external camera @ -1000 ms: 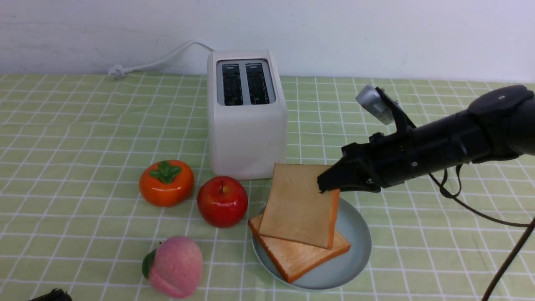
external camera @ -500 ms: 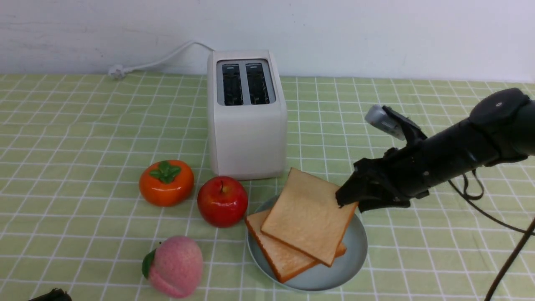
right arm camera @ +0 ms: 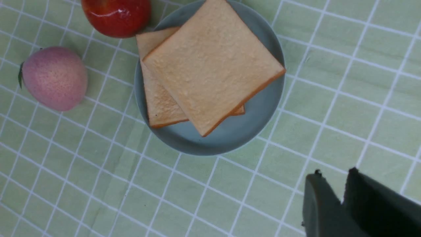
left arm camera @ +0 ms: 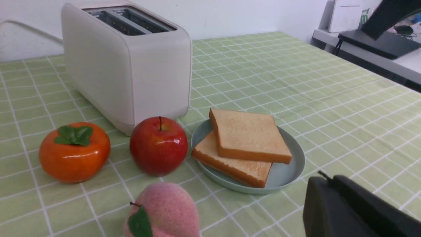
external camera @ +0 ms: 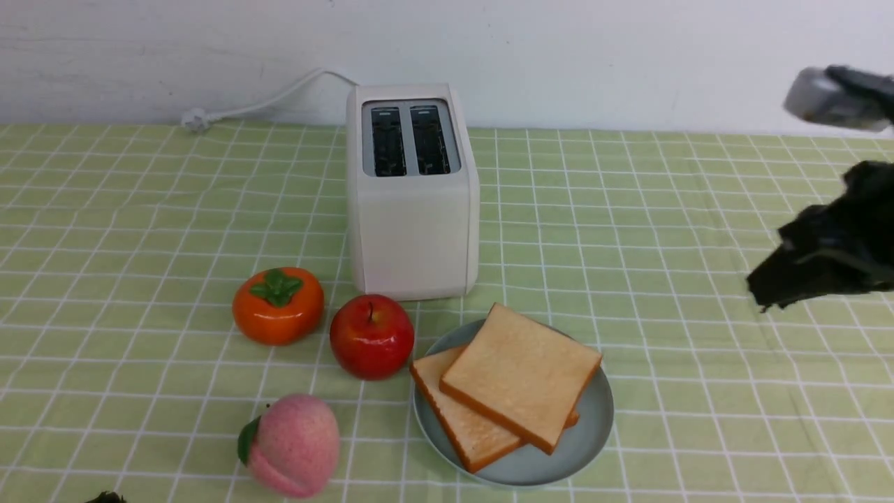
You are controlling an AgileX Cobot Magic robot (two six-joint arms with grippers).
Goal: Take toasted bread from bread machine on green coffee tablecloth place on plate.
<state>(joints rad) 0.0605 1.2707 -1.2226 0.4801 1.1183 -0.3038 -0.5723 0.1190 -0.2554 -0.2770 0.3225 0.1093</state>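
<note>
Moved: my right gripper [external camera: 768, 297] has left the toast [external camera: 520, 374] and pulled back to the right.
Right gripper: nearly closed, empty, well apart from the plate [external camera: 594, 429].
Left gripper [left arm camera: 324, 189]: closed, empty.
Toast: two slices stacked on the plate, on the tablecloth [external camera: 663, 209] before the toaster [external camera: 412, 209].

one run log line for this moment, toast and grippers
toast: both slices stacked on plate | toaster: slots empty | right gripper: empty, off the plate | left gripper: shut, empty
</note>
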